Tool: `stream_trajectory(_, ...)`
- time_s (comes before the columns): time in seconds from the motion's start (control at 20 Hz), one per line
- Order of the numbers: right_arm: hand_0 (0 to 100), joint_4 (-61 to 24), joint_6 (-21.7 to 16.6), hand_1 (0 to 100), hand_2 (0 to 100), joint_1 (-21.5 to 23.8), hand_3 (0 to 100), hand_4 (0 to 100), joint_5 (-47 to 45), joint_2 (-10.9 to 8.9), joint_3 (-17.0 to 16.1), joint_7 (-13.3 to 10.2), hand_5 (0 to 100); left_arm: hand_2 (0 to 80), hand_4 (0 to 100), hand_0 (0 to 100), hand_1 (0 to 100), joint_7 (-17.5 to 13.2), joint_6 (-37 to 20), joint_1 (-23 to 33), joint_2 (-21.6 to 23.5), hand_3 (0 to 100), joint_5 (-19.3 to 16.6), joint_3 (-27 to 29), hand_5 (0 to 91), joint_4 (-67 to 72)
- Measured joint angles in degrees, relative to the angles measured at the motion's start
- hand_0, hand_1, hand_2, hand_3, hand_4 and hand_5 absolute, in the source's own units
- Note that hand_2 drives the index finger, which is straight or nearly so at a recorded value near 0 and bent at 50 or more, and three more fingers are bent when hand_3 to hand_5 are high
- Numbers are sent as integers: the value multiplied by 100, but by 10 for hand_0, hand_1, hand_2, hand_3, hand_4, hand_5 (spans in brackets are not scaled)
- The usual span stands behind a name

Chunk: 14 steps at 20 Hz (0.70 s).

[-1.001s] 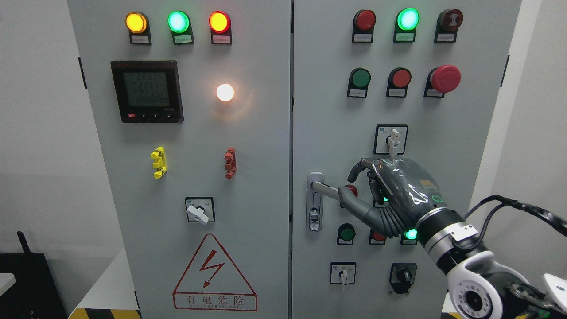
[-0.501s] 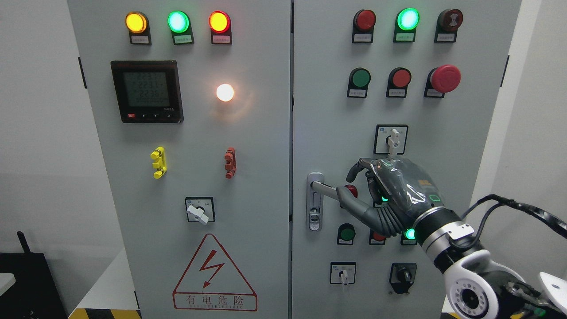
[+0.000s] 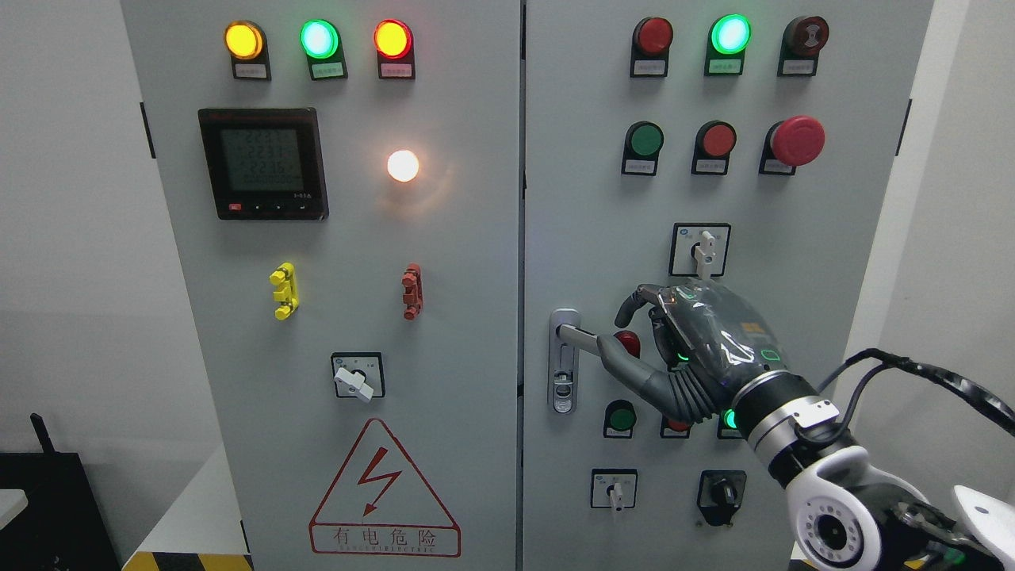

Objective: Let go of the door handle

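Note:
The silver door handle [image 3: 576, 336] is a lever on a backplate [image 3: 563, 381] at the left edge of the right cabinet door [image 3: 587, 198]. Its lever points right and sits roughly level. My right hand [image 3: 612, 333], dark grey with green lights, comes in from the lower right and is at the lever's free end. The thumb [image 3: 614, 354] lies against the lever's tip and hides it. The other fingers [image 3: 638, 300] arch loosely above, with a gap through which a red button shows. They are not closed around the lever. The left arm is out of view.
Both grey cabinet doors carry lamps and rotary switches; the right one also has push buttons and a red emergency stop [image 3: 797, 140]. A rotary switch [image 3: 701, 250] sits just above my hand, with buttons [image 3: 620, 418] below it. A meter [image 3: 262, 162] and a warning triangle [image 3: 384, 492] are on the left door.
My right hand and forearm have drifted slightly left, so the thumb covers a little more of the lever's end. The handle has not turned.

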Motion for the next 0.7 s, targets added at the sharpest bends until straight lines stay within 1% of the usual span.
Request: stream_trajectory(0.7,446,44,-16,283,460,33,1000,1000,0,39,24,9,995,0,0,120,389,0,0,0,0,0,1,0,0,0)
